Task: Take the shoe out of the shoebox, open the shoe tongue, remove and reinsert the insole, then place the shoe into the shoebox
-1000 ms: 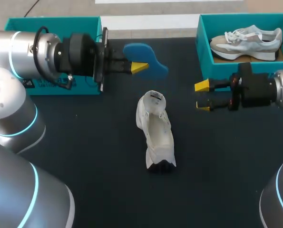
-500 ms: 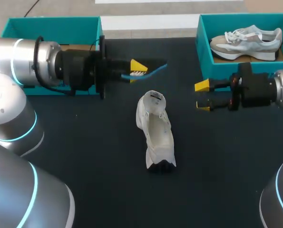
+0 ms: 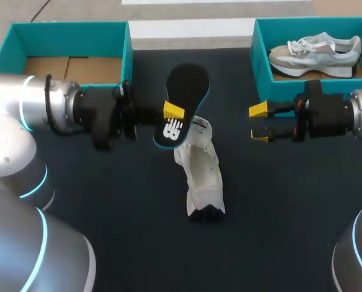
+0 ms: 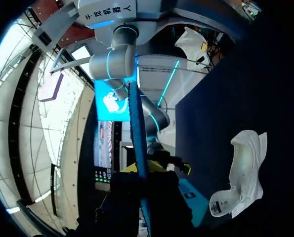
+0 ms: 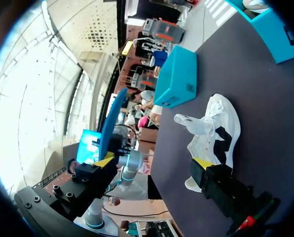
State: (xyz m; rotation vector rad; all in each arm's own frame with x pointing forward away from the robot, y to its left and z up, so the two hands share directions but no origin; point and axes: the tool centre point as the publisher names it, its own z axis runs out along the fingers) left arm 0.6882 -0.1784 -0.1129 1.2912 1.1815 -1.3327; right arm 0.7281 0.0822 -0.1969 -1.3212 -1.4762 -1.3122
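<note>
Teal card forms the empty box [image 3: 68,30] at far left, its brown floor showing. Next along, my left gripper [image 3: 172,115] is clamped on the insole [image 3: 187,91] near one end. The dark top side faces up and the long free end points away from me, above the far end of the shoe [image 3: 202,170].

The shoe lies on the worktop [image 3: 126,213] at centre, its mouth open upward, and nothing holds it. My right gripper [image 3: 260,123] hangs further right with its fingers apart. It is clear of the shoe and just beside the right box [image 3: 257,61], which holds a second shoe [image 3: 317,52].

Risks, as I judge them:
- **Grip:** a hold near one end may let the insole swing or slip.
- **Entry:** the free end could buckle against the tongue.
- **Loose shoe:** any push would slide the shoe across the worktop.
- **Orientation:** if it turned underside up, the insole would seat wrongly.
</note>
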